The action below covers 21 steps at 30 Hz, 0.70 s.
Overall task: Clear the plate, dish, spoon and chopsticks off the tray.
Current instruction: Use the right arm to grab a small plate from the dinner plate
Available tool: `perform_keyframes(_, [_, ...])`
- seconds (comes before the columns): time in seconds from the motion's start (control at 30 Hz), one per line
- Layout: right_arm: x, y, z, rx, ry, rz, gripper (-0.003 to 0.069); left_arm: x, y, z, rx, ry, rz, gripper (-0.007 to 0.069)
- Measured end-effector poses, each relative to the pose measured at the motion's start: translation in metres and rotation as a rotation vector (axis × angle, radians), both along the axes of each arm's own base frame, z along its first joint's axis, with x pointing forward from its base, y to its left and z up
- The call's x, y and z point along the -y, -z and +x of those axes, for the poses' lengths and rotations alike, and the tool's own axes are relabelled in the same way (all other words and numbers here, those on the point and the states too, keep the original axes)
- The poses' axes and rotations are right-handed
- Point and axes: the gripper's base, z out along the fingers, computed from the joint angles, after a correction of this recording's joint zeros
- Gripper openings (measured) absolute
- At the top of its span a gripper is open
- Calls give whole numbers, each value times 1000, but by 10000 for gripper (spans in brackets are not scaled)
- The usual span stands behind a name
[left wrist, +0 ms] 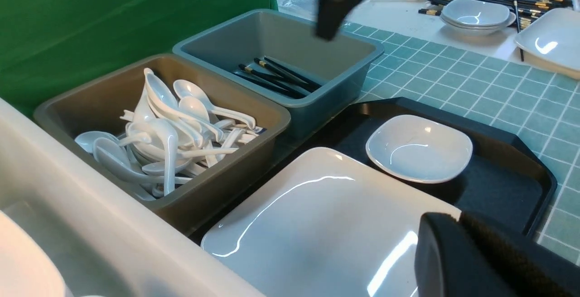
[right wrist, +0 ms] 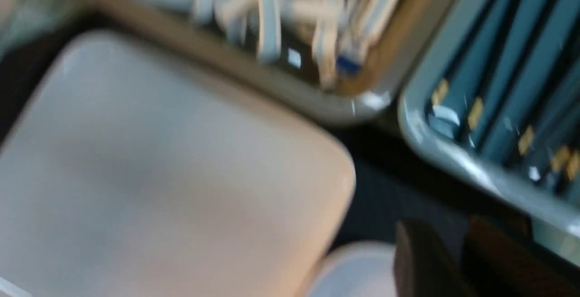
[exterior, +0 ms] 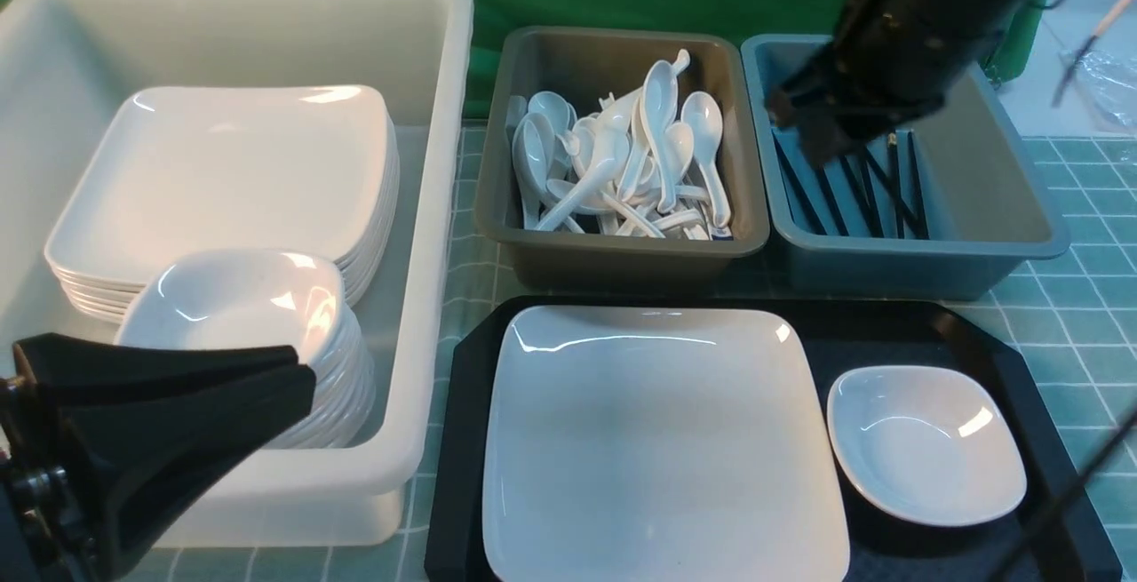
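The plate [exterior: 662, 444] and, to its right, the dish [exterior: 926, 444] lie on the tray [exterior: 964, 342]. Behind the tray stand two tubs: the left one [exterior: 622, 264] holds soup spoons [exterior: 657, 124], the right one [exterior: 924, 267] chopsticks [exterior: 893, 182]. Left of the tray, a larger tub [exterior: 433, 235] holds stacked plates [exterior: 222, 182], with stacked bowls [exterior: 258, 306] before them.
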Motion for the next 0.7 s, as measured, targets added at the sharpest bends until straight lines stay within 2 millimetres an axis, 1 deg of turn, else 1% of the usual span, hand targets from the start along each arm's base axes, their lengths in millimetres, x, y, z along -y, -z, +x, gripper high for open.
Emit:
perform_keyframes(0.07, [8, 2, -20, -15, -26, -43, 144, 0, 0, 0, 0, 0, 0, 17])
perform_keyframes(0.13, [16, 11, -41, -47, -66, -84, 160, 0, 0, 0, -1, 1, 1, 17])
perform_keyframes(0.17, [21, 17, -53, -71, -79, -102, 183, 0, 0, 0, -1, 1, 1, 17])
perform_keyframes(0.23, [31, 39, -78, -103, -122, -129, 251, 0, 0, 0, -1, 1, 1, 17])
perform_keyframes(0.3, [38, 60, -94, -117, -143, -140, 320, 0, 0, 0, -1, 1, 1, 17])
perform_keyframes(0.33, [42, 80, -103, -116, -171, -145, 382, 0, 0, 0, -1, 1, 1, 17])
perform_keyframes(0.37, [44, 97, -109, -116, -201, -149, 423, 0, 0, 0, -2, 2, 2, 17])
perform_keyframes(0.4, [44, 99, -109, -106, -210, -147, 438, 0, 0, 0, -2, 2, 2, 17])
perform_keyframes(0.43, [44, 117, -114, -99, -255, -151, 483, 0, 0, 0, -3, 3, 2, 17])
perform_keyframes(0.47, [44, 128, -118, -95, -287, -154, 507, 0, 0, 0, -3, 3, 2, 17])
perform_keyframes(0.5, [43, 132, -119, -94, -300, -155, 514, 0, 0, 0, -3, 3, 2, 17])
perform_keyframes(0.53, [41, 147, -123, -91, -348, -162, 533, 0, 0, 0, -3, 3, 2, 17])
perform_keyframes(0.57, [41, 157, -124, -93, -369, -167, 540, 0, 0, 0, -3, 3, 2, 17])
perform_keyframes(0.6, [41, 158, -123, -94, -372, -168, 540, 0, 0, 0, -3, 3, 2, 17])
perform_keyframes(0.7, [40, 173, -119, -97, -404, -202, 545, 0, 0, 0, -3, 3, 2, 17])
